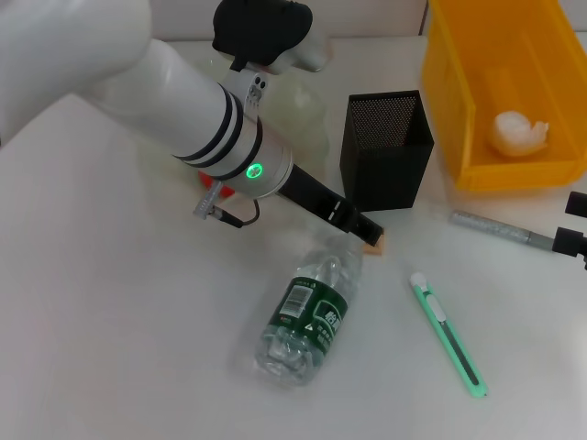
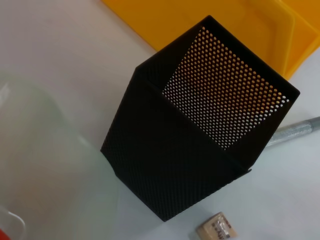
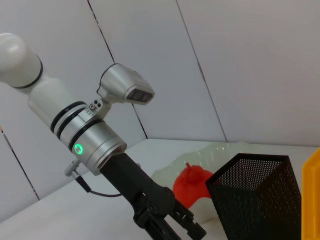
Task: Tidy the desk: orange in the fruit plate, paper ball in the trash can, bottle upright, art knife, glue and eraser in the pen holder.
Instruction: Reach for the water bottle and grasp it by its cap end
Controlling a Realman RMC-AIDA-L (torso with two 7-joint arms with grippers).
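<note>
Eraser (image 1: 375, 243) is your target: a small tan block on the worktop (image 1: 110, 302), just before the pen holder (image 1: 385, 147) and beside the lying bottle (image 1: 307, 312). It looks light, firm and slightly rubbery, so pinch its two long sides. Your left gripper (image 1: 365, 231) hangs right over it; its jaws stand open. The right gripper (image 1: 573, 240) waits at the edge.

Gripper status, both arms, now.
Left gripper: low over the eraser beside the pen holder; open, not gripping.
Right gripper: at the table's right edge near the glue; open, holding nothing.
</note>
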